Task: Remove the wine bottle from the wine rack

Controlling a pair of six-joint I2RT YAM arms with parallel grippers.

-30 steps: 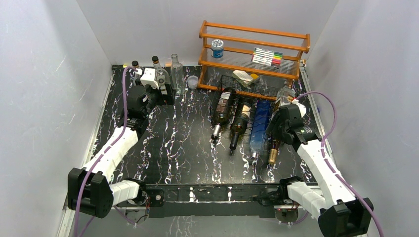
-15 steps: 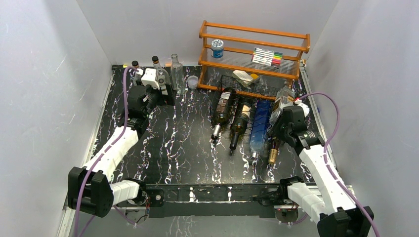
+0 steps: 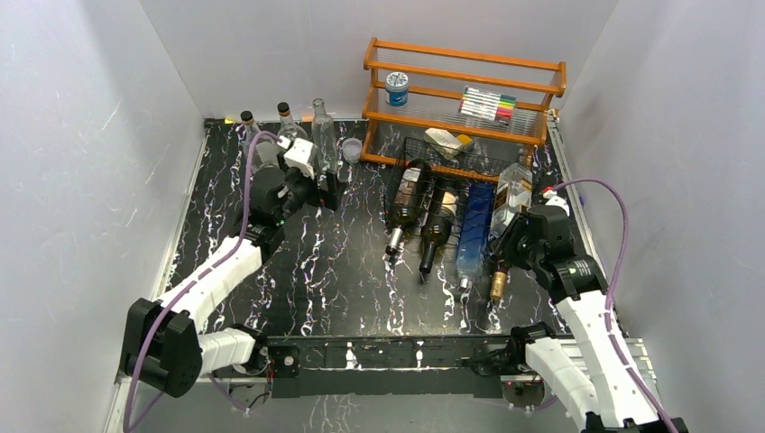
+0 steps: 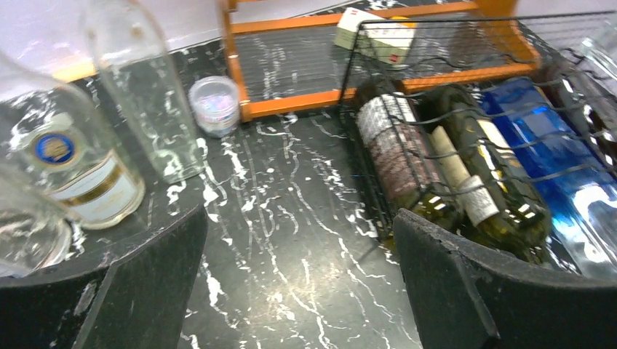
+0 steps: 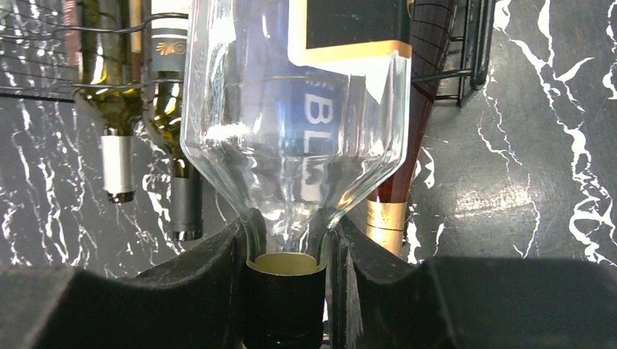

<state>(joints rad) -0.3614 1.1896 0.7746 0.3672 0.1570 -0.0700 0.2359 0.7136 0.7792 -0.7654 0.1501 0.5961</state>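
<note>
The black wire wine rack [image 3: 448, 147] sits at the back right and holds a dark bottle [image 3: 406, 200], a green bottle [image 3: 438, 224] and a blue bottle [image 3: 474, 230] lying neck-forward. My right gripper [image 3: 511, 242] is shut on the neck of a clear glass bottle [image 3: 511, 200] with a black cap. In the right wrist view the pads [image 5: 225, 262] clamp the neck of the clear bottle [image 5: 291, 109], and the rack's corner [image 5: 473, 43] is beyond it. My left gripper [image 3: 323, 188] is open and empty over the table, left of the rack [image 4: 378, 43].
An orange wooden shelf [image 3: 465, 81] stands behind the rack with a jar and markers. Three upright clear bottles [image 3: 323, 135] and a small cup [image 3: 352, 149] stand at the back left. A brown bottle with a gold neck [image 3: 498, 281] lies under the held bottle.
My right gripper has closed on the clear bottle by its neck. My left gripper has moved right, away from the upright bottles.
</note>
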